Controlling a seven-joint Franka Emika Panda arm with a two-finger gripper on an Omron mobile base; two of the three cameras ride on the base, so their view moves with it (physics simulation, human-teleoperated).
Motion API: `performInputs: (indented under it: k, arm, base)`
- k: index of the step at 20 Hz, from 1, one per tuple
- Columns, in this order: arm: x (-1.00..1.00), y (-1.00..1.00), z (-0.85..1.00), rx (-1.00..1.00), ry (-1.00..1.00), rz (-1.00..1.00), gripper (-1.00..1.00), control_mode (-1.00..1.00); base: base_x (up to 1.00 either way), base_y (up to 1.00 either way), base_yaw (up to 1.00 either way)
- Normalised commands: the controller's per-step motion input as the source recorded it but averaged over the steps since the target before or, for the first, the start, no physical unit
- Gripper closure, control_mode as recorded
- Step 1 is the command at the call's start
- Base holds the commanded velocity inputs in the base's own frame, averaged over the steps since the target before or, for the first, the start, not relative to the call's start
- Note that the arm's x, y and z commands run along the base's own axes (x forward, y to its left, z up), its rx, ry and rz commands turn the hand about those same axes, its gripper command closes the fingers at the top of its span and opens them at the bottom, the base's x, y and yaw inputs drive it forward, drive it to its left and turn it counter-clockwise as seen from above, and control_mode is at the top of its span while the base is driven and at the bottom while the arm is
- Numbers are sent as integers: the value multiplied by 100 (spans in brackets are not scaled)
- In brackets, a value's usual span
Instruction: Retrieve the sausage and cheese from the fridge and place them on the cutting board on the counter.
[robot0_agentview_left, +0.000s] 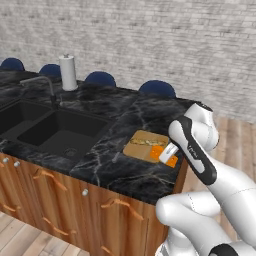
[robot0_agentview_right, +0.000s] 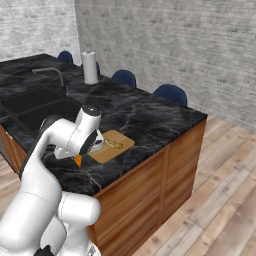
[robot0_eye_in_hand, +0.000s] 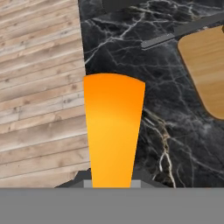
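The gripper (robot0_eye_in_hand: 112, 183) is closed on the cheese (robot0_eye_in_hand: 113, 131) — the bright orange wedge sticks out from between the fingers and fills the middle of the hand view, widening away from the hand. Below it lie the black marble-look counter (robot0_eye_in_hand: 166, 109) and, to one side, the plank floor (robot0_eye_in_hand: 39, 87); a rounded corner of the cutting board (robot0_eye_in_hand: 205, 70) shows at the upper right of that view, apart from the wedge.

In the left base view the arm bends over the near corner of the counter (robot0_agentview_left: 115, 165), and the cheese (robot0_agentview_left: 171, 161) shows orange beside the white hand, at the near edge of the tan cutting board (robot0_agentview_left: 140, 146). The sausage (robot0_agentview_left: 145, 142) lies on the board — a thin, dim streak there, hard to make out.

From the right base view the cheese (robot0_agentview_right: 78, 160) hangs as a small orange tip under the hand, just beside the board (robot0_agentview_right: 117, 145), over the dark counter (robot0_agentview_right: 150, 120). Farther along sit the inset sink (robot0_agentview_left: 60, 132), its faucet (robot0_agentview_left: 42, 82) and an upright paper towel roll (robot0_agentview_left: 68, 72); blue chair backs (robot0_agentview_left: 157, 89) line the far side.
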Motion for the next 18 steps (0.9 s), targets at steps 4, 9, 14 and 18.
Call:
performInputs:
  k: [4,9,14,18]
  arm:
    - [-4,0,-1,0,-1,0,100,-100]
    - [68,3,-12,-2,19,-8,100,-100]
    - [72,-8,0,0,9,0,100,-100]
    - [50,-19,0,-1,0,10,100,-100]
  base:
    - [0,0,0]
    - [0,0,0]
    - [0,0,0]
    - [0,0,0]
